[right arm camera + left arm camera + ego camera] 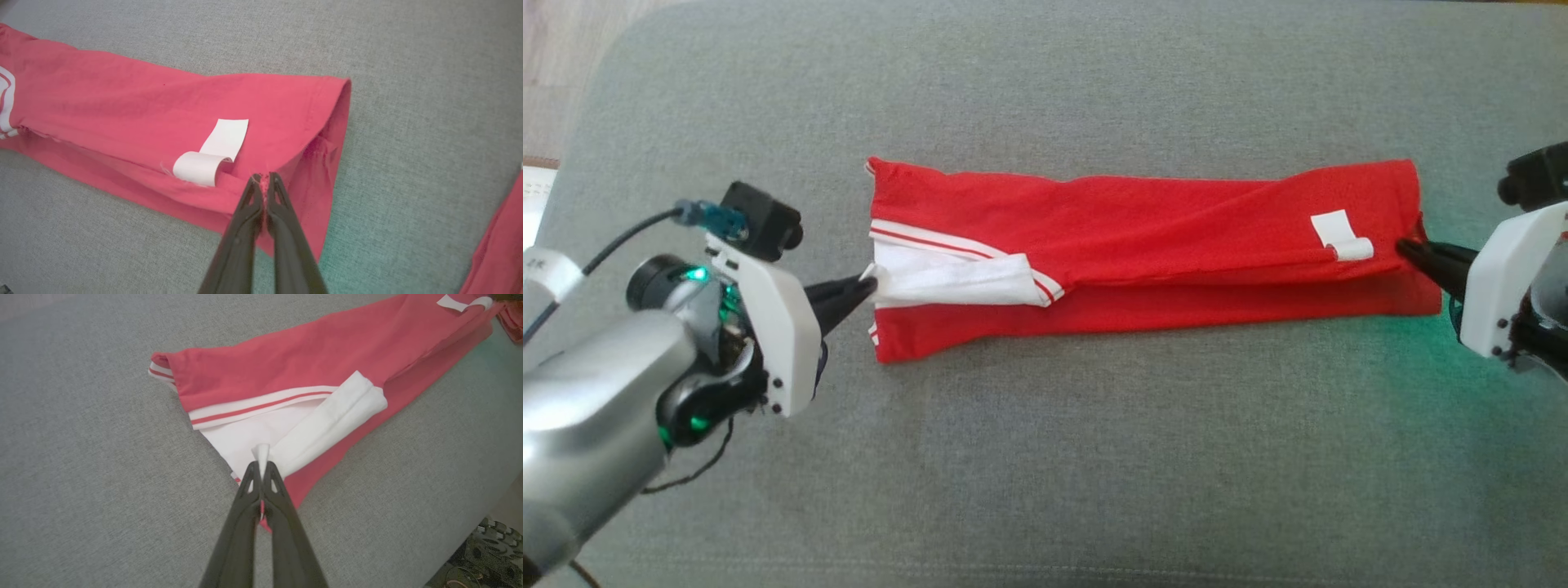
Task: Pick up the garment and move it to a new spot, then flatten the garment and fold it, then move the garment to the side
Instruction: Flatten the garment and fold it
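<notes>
The folding step is judged to be in hand. The garment (1143, 237) is laid out as a long, narrow strip across the middle of the grey surface (1045, 474), with its long sides already turned in over one another. The left gripper (870, 286) is clenched on a tip of white cloth at the strip's left end. The right gripper (1406, 245) is clenched on the red hem at the right end. Both pairs of fingers are pressed together with fabric between them.

The next move is judged to call for both grippers being opened, so that the cloth is let go, and for the strip being left flat in place.

The garment is a thin, soft red knit marked by shallow diagonal creases. A ribbed white band (947, 245) with a red stripe is seen near the left end, and a curled white label (1342, 237) near the right. The surface is padded and coarsely woven, so some drag on the cloth is to be expected.
</notes>
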You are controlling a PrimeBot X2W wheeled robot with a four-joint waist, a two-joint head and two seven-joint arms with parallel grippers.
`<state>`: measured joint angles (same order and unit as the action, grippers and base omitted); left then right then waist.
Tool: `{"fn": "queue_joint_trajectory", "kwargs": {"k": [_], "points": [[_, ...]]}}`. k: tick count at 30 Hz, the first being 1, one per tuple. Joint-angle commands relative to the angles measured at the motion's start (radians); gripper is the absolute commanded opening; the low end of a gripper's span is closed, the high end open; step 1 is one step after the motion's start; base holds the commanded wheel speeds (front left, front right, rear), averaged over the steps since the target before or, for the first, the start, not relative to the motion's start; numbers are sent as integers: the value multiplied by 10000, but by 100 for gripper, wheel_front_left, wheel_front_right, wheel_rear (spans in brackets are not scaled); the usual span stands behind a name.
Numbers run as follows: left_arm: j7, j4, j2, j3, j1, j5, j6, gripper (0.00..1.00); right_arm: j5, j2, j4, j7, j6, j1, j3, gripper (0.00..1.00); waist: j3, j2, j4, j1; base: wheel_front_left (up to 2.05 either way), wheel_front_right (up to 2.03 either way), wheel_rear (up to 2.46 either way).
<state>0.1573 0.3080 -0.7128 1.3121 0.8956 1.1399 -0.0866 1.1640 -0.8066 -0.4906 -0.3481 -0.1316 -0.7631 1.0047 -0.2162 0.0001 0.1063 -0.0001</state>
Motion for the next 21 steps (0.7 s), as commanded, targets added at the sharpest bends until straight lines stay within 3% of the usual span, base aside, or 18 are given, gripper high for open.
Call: {"fn": "queue_joint_trajectory", "kwargs": {"k": [1, 7, 8, 9, 10, 11, 12, 21], "points": [[-58, -151, -489, -481, 235, 48, 79, 0, 100, -490, 181, -45, 9, 337, -37, 0, 2, -1, -23, 1, 0, 0, 0], [-116, -169, -381, -454, -110, 55, 152, 0, 110, -612, 253, -458, 9, 439, 155, 0, 57, -1, -91, 1, 0, 0, 0], [-130, -161, -359, -451, -148, 39, 162, 0, 48, -625, 238, -405, 9, 432, 156, 41, 66, -1, -103, 1, 0, 0, 0], [-133, -146, -341, -448, -181, 35, 170, 0, 65, -613, 166, -410, 9, 452, 134, 100, 78, -1, -112, 1, 0, 0, 0], [-124, -122, -323, -444, -212, 34, 185, 28, 86, -591, 103, -439, 9, 474, 123, 100, 99, -1, -115, 1, 0, 0, 0], [-130, -86, -309, -442, -240, 19, 219, 72, 99, -561, 43, -462, 9, 493, 110, 100, 136, -1, -118, 1, 0, 0, 0], [-168, -51, -301, -441, -268, -3, 255, 100, 95, -533, 15, -478, 9, 509, 113, 100, 177, -1, -124, 1, 0, 0, 0], [-1339, 105, -242, -1179, -542, 477, 681, 100, 120, -220, -93, 407, 9, 272, -538, 100, 579, -1, -236, 1, 0, 0, 0]]}}
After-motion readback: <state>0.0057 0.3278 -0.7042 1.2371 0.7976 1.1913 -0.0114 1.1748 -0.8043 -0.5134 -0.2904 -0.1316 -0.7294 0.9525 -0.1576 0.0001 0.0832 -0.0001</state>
